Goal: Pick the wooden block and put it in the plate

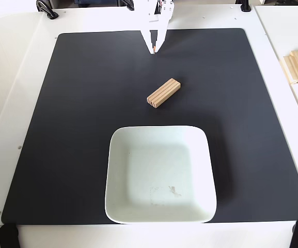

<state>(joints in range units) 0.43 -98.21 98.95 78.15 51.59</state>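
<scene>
Your fingers (pixel 153 50) sit together at the mat's far edge, well clear of the block (pixel 164 93), which lies angled beyond the plate (pixel 119 170). Risk: unless you part and align them, they may push it aside.

A white robot arm reaches in from the top edge, its gripper (pixel 153 50) pointing downward, fingertips pressed together.
</scene>
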